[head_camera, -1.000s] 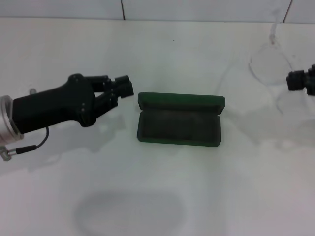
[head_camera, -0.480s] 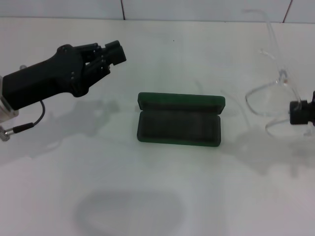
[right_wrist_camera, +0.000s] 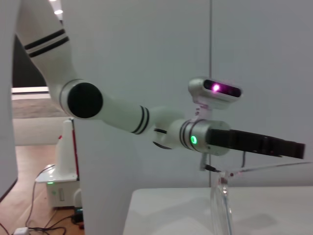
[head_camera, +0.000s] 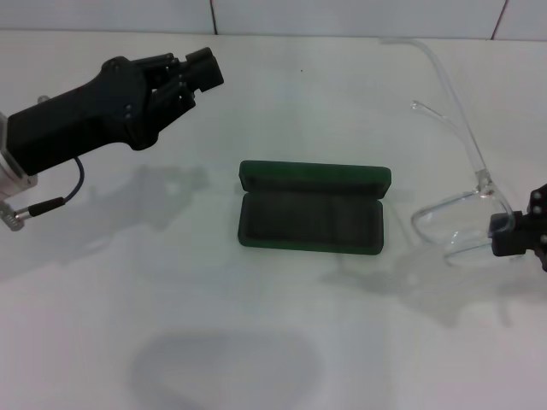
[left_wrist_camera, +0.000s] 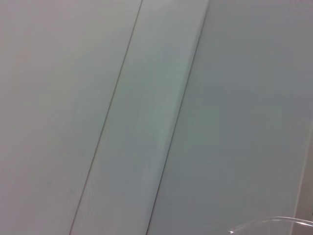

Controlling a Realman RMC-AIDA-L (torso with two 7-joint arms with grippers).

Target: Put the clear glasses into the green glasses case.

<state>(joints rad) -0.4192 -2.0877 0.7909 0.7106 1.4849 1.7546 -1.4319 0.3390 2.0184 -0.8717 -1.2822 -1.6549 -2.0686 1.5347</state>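
Observation:
The green glasses case lies open in the middle of the white table, its lid standing up at the back and its dark lining bare. The clear glasses hang above the table just right of the case, their long thin arms reaching up and back. My right gripper, at the view's right edge, is shut on the frame's right end. My left gripper hovers slightly open and empty, back left of the case. The right wrist view shows a thin clear strip of the glasses edge-on and the left gripper beyond it.
A tiled wall runs along the back of the white table. The left arm's white links cross the right wrist view, with a floor unit beyond the table edge. The left wrist view shows wall panels and a clear curve of the glasses.
My right gripper has brought the glasses up and toward the table's front, beside the case's right end. My left gripper rose and drew back from the case's left end.

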